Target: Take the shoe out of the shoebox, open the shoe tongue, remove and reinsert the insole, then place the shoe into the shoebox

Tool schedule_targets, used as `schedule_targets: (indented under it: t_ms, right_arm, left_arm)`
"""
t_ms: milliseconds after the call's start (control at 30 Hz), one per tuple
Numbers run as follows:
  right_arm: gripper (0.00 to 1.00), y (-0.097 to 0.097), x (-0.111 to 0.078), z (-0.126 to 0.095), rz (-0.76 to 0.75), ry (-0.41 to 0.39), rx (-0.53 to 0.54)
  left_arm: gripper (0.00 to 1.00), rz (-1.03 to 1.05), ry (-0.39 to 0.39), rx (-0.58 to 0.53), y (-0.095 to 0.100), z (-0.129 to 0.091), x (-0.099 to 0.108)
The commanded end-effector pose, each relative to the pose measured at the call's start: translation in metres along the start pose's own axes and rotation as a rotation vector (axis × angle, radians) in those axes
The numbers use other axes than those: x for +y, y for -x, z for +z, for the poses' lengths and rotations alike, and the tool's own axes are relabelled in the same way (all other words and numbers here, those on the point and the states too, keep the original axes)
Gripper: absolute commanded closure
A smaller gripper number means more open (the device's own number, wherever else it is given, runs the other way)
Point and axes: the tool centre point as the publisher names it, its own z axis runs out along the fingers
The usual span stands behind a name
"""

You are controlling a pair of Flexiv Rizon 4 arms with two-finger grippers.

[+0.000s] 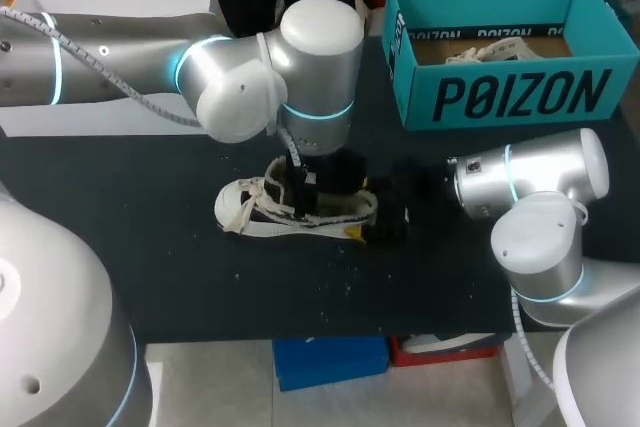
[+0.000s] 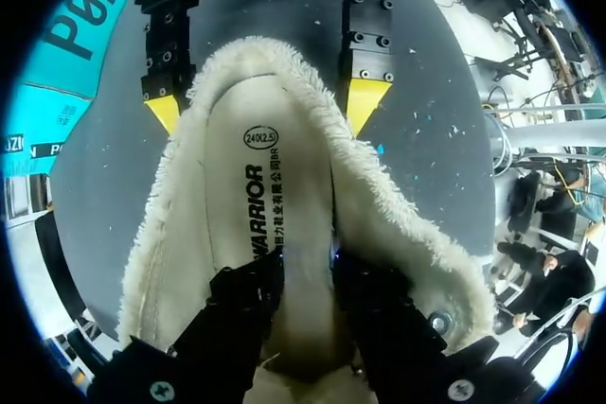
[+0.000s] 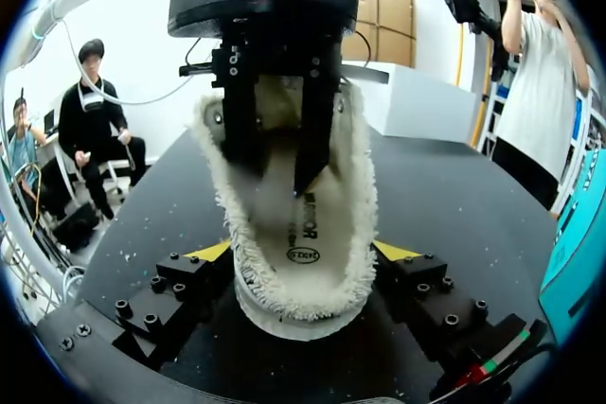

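Dark counter (image 1: 150, 257) is carrying everything, w/ both arms meeting near its middle. R tool (image 3: 303, 253) is clamping the shoe (image 1: 250, 209) at the heel end. Its yellow tips are pressing the fleecy collar (image 3: 355, 186) from both sides, spread about as wide as the heel.

L tool (image 2: 305, 276) is hanging straight down from above, sitting inside the shoe's opening over the insole (image 2: 251, 163). It isn't gripping anything, as its fingers are standing part-open with nothing between them. Insole is lying flat inside the shoe, printed side up, running from the L tool toward the R tool's tips.

Shoe is sitting sole-down on the counter, toe pointing to the L arm's side and heel to the R arm's, w/ laces (image 1: 243, 199) lying loose near the toe.

In head view the L wrist is covering the shoe's middle, and the R tool is showing only as a dark shape vs. the dark counter.

Teal shoebox (image 1: 510, 97) is standing open at the far R corner, well apart from the shoe. Something pale is lying inside it, too small to make out.
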Motion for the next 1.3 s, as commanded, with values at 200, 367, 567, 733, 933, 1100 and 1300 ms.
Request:
schedule_targets:
  t_ms: [200,367,567,733,933,1100,1300]
  right_arm:
    - [1.00,0.000,-0.002,0.000,0.002,-0.002,-0.002]
    - [1.00,0.000,-0.002,0.000,0.002,-0.002,-0.002]
    - [1.00,0.000,-0.002,0.000,0.002,-0.002,-0.002]
    - [1.00,0.000,-0.002,0.000,0.002,-0.002,-0.002]
    - [1.00,0.000,-0.002,0.000,0.002,-0.002,-0.002]
    - [1.00,0.000,-0.002,0.000,0.002,-0.002,-0.002]
    - [1.00,0.000,-0.002,0.000,0.002,-0.002,-0.002]
  left_arm:
    - [0.68,-0.022,0.077,-0.253,-0.008,0.036,0.005]
    - [0.67,-0.072,0.087,-0.379,-0.001,0.042,0.011]
    - [0.69,-0.173,0.033,-0.471,0.011,0.040,0.019]
    - [0.71,-0.240,-0.014,-0.533,0.023,0.030,0.026]
    - [0.75,-0.244,-0.029,-0.543,0.029,0.028,0.027]
    - [1.00,-0.215,-0.050,-0.492,0.028,0.029,0.023]
    - [1.00,-0.146,-0.075,-0.389,0.023,0.026,0.019]
